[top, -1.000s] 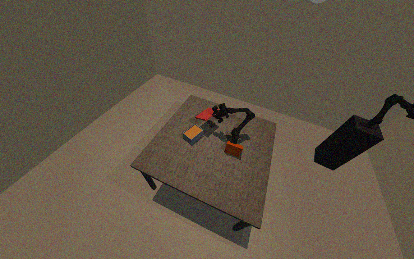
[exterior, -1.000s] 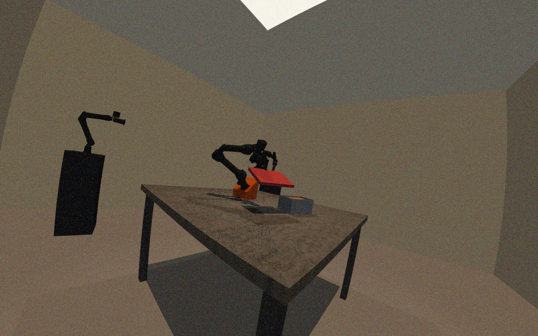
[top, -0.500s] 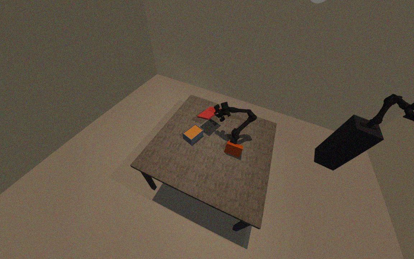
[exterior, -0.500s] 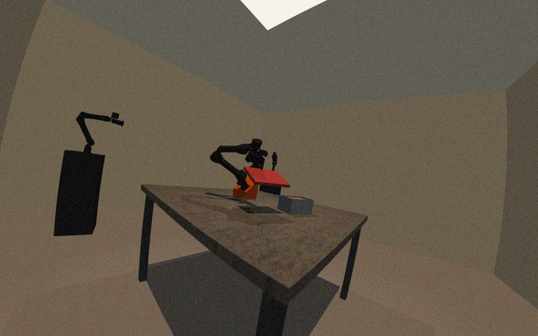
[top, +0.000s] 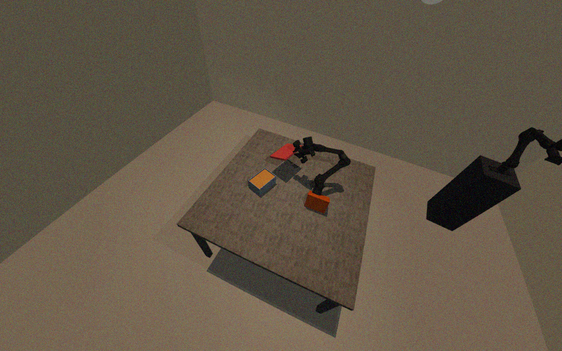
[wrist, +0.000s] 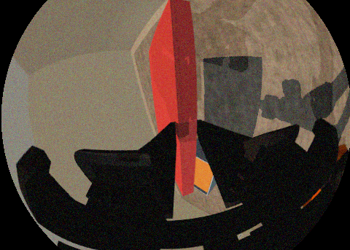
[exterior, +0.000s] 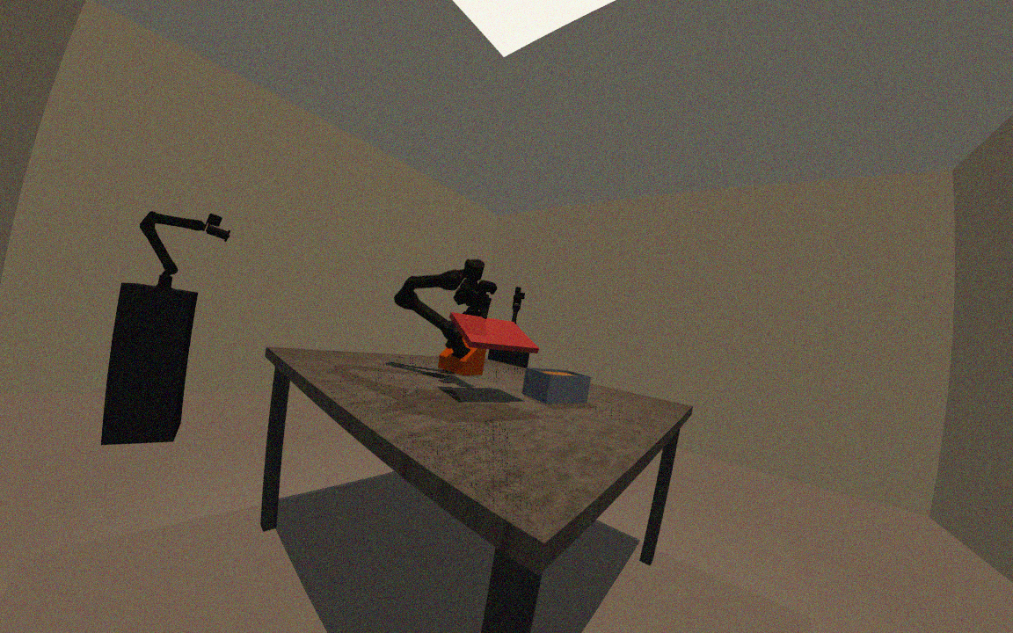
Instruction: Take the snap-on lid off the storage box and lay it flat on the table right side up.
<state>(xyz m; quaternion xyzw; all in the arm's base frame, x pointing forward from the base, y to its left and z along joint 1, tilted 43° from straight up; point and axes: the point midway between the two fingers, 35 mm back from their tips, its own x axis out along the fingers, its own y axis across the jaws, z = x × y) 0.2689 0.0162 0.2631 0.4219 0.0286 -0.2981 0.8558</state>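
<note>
The red lid [top: 282, 152] [exterior: 494, 332] [wrist: 185, 60] is off the box, up in the air and somewhat tilted in the exterior view. My gripper [top: 299, 150] [exterior: 482, 309] [wrist: 185, 125] is shut on one edge of it, with a finger on each side in the wrist view. The blue-grey storage box [top: 254, 187] [exterior: 551, 389] stands open on the table [top: 274, 235] [exterior: 494, 448], its orange inside showing. The lid is beside the box and higher than it, not over it. The lid's underside is mostly hidden in the top and exterior views.
The lid's dark shadow [top: 286, 171] [exterior: 480, 394] [wrist: 233, 93] falls on the table beside the box. My arm's orange base [top: 316, 204] [exterior: 459, 364] stands on the table. Away from the table, another dark arm stands on a black pedestal [top: 471, 196] [exterior: 148, 361].
</note>
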